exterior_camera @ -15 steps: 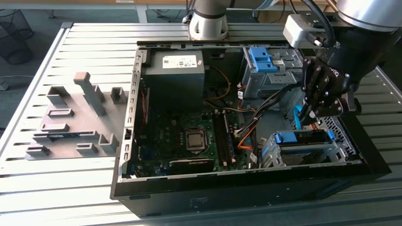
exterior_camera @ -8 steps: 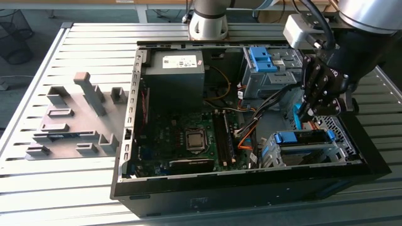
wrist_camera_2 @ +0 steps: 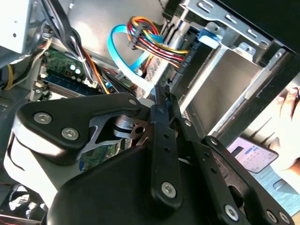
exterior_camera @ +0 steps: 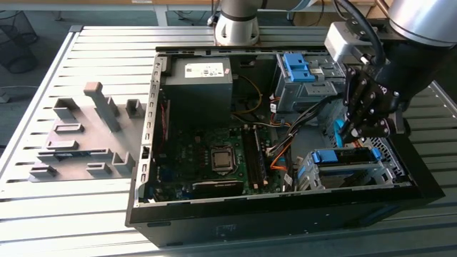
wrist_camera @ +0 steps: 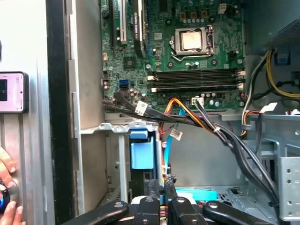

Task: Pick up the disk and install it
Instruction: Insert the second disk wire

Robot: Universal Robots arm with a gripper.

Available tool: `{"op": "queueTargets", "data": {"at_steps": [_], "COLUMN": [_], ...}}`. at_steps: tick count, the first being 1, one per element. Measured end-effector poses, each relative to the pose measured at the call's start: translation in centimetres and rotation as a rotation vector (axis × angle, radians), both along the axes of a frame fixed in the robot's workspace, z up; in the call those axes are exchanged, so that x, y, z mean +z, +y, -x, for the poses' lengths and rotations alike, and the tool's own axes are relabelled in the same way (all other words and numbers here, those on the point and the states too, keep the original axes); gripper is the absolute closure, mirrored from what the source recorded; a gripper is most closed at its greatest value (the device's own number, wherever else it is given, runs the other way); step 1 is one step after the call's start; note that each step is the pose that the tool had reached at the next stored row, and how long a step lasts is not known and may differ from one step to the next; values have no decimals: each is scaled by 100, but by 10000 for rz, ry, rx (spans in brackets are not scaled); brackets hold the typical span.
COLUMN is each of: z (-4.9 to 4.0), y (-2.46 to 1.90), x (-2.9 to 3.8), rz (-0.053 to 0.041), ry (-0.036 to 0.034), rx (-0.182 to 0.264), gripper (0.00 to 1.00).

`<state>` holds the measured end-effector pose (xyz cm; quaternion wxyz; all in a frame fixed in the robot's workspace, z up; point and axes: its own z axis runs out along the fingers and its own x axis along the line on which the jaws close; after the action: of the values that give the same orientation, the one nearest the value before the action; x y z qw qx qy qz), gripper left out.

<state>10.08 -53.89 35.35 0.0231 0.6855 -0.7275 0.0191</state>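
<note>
Sitting in a metal drive cage [exterior_camera: 350,176] at the corner of the open computer case [exterior_camera: 146,160] on the exterior view's right, the disk [exterior_camera: 344,156] shows mainly its bright blue plastic bracket, with a dark flat body beneath it between the cage walls; in the first wrist view the same blue bracket [wrist_camera: 142,152] stands in the cage mouth, its front a smooth block with a paler blue face; the label on the disk cannot be made out. The gripper [exterior_camera: 351,138] hangs just above the cage, beside the bundle of black, orange and yellow cables [exterior_camera: 286,144]; in both wrist views its black fingers [wrist_camera: 152,185] are drawn almost together at the tips, with something thin held between them, and they point down at the cage without clearly touching the disk. A grey power supply [exterior_camera: 198,80] at the far side of the case carries a white sticker [exterior_camera: 205,69] with dark print. Outside the case wall, a person's hand [wrist_camera: 7,164] rests on the slatted table [exterior_camera: 85,214] near a phone [wrist_camera: 11,92] with a lit screen.
</note>
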Motion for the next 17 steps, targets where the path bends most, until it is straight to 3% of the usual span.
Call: {"op": "queueTargets", "data": {"at_steps": [4,6,10,13,17], "z": [-15,-25,-37,-39,-40], "y": [-75,-90,-99,-116,-175], "x": [-19,-34,-58,-66,-91], "rz": [-45,-111,-376,-764,-801], "ry": [17,37,75,102,104], "rx": [0,-2,-12,-11,-11], "gripper": [84,84,84,84,84]}}
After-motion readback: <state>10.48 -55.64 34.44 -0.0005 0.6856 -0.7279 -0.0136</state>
